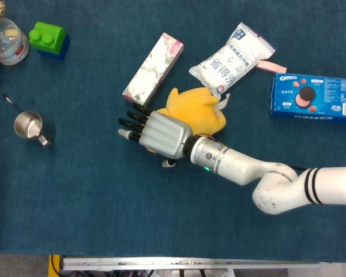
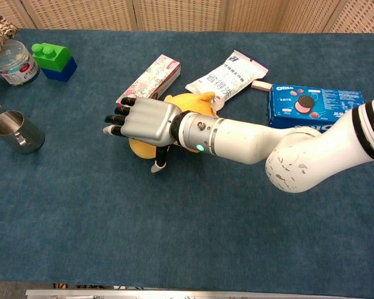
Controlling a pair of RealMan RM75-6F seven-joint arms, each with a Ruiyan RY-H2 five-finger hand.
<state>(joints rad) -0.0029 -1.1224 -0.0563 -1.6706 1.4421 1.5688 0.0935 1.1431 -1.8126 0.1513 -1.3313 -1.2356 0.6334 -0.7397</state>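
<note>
My right hand [image 1: 158,134] reaches in from the right and hovers palm down over the left end of a yellow plush toy [image 1: 199,109]. Its fingers [image 1: 131,122] stretch out straight toward the left and hold nothing; the thumb points down beside the toy. The chest view shows the same hand [image 2: 143,121] covering most of the plush toy [image 2: 194,101], with a yellow edge showing under the palm. A flowered long box [image 1: 154,68] lies just beyond the fingertips. I cannot tell whether the palm touches the toy. My left hand appears in neither view.
A white underwear pouch [image 1: 230,59] and a blue Oreo box [image 1: 314,95] lie at the back right. On the left stand a steel cup [image 1: 29,126], a green-and-blue block [image 1: 49,37] and a clear jar [image 1: 8,41] with twine [image 2: 0,28] beside it.
</note>
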